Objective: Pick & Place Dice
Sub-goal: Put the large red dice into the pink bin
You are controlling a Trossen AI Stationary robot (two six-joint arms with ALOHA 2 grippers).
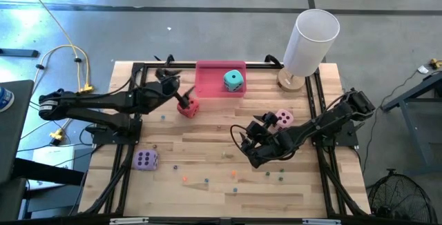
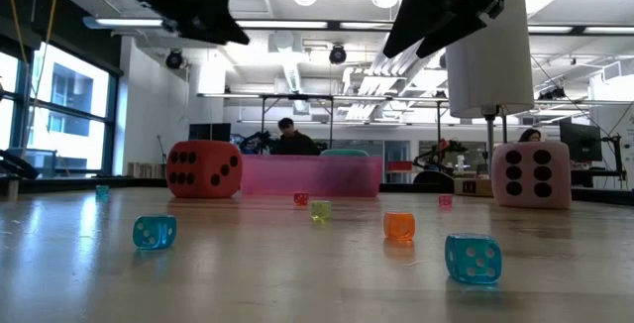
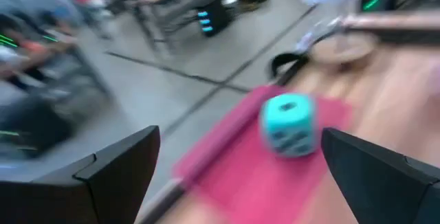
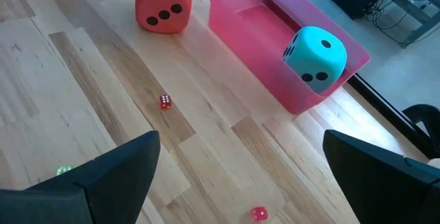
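A teal die [image 1: 233,81] [image 3: 289,124] [image 4: 315,56] sits inside the pink tray [image 1: 210,80] [image 4: 254,25] at the table's far middle. A red die [image 1: 188,107] [image 4: 163,4] rests on the table just in front of the tray's left end. A pink die [image 1: 283,119] [image 2: 532,175] lies at the right and a purple die [image 1: 146,159] at the near left. My left gripper [image 1: 176,87] [image 3: 237,176] hangs open above the red die, pointing toward the tray. My right gripper [image 1: 247,142] [image 4: 240,176] hovers open over the table's middle.
Several tiny coloured dice lie scattered over the near half of the table, among them a blue one [image 2: 473,259], an orange one [image 2: 399,225] and a red one [image 4: 165,101]. A tall white cylinder [image 1: 312,38] on a wooden base stands at the far right corner.
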